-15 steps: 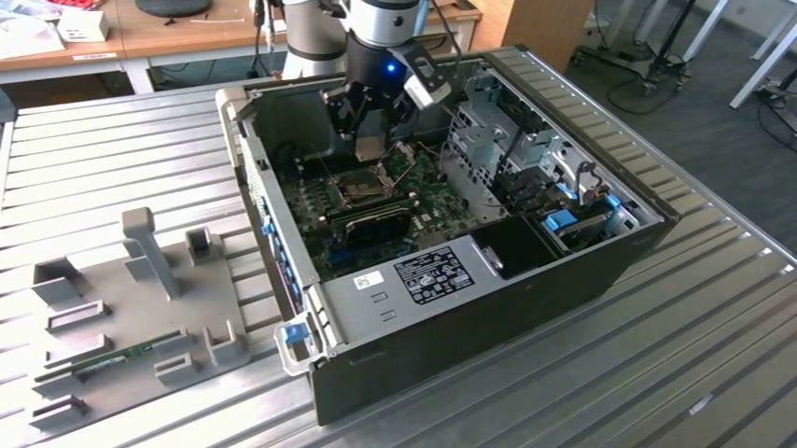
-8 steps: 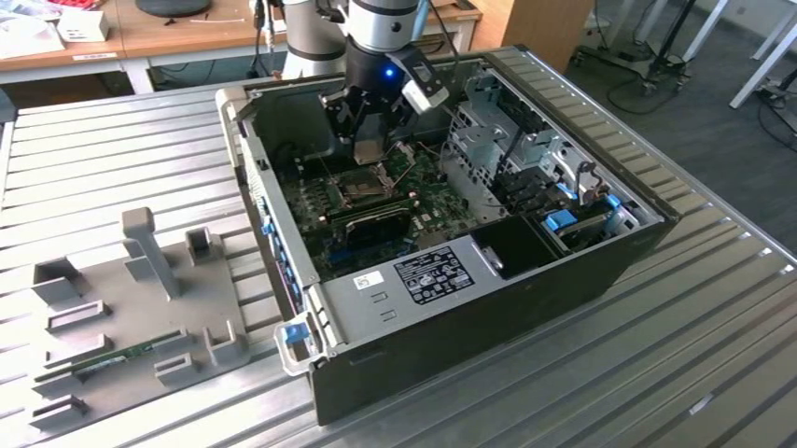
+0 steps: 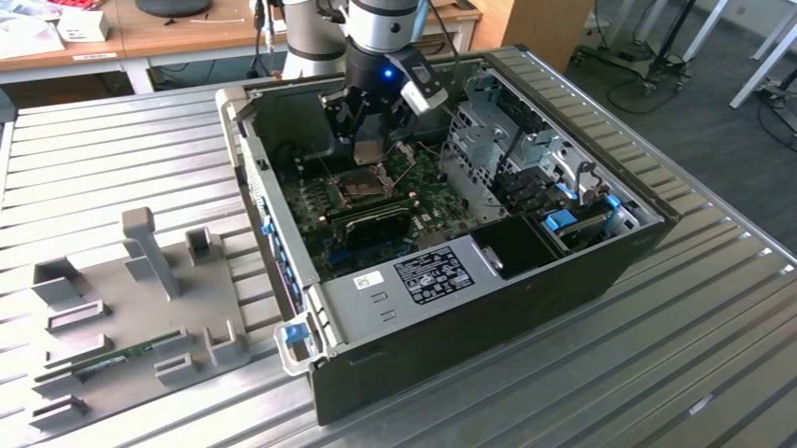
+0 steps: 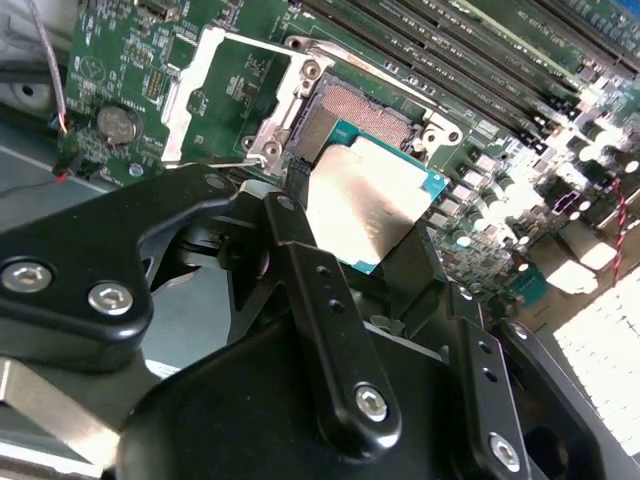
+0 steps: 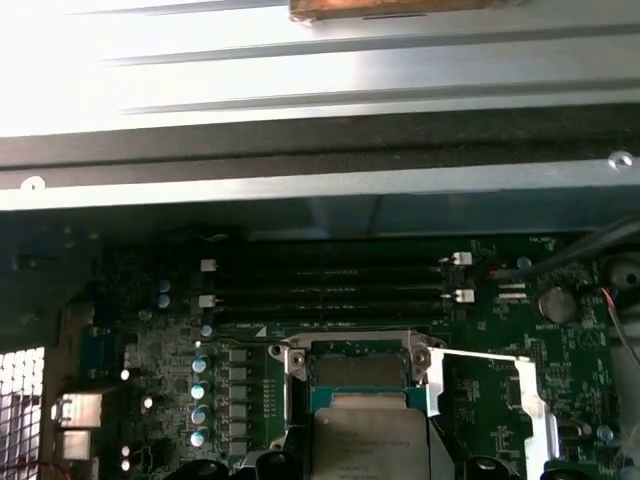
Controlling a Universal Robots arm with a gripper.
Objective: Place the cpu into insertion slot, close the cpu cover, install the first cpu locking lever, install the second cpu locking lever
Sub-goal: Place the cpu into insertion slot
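Cpu point(image 4: 372, 205): sat clamped by two opposite edges between the black fingers point(image 4: 300, 270) of the pincer point(image 4: 362, 238), dull metal top up, a teal border showing along two sides. Hung level above the green motherboard point(image 4: 130, 50) inside the open computer case point(image 3: 498, 280), not seated. Overlapped one side of the insertion slot point(image 4: 345, 105) in both wrist views, leaving the dark pin field bare beyond it.

Insertion slot: lay uncovered, with a silvery rim around it and green board on all sides.

Cpu cover point(image 4: 184, 95): lay swung open on its hinge, tilted up to one side of the slot, with board visible through the large cut-out.

Memory slots point(image 5: 330, 285): ran as long black rows just beside the slot, on the side away from the pincer.

Case: rested on a ribbed metal counter point(image 3: 697, 355), side panel off.

Grey fixture tray point(image 3: 125, 317): lay on the same counter toward the exterior view's left, apart from the case, and carried a narrow green memory stick point(image 3: 118, 357) among upright grey blocks.
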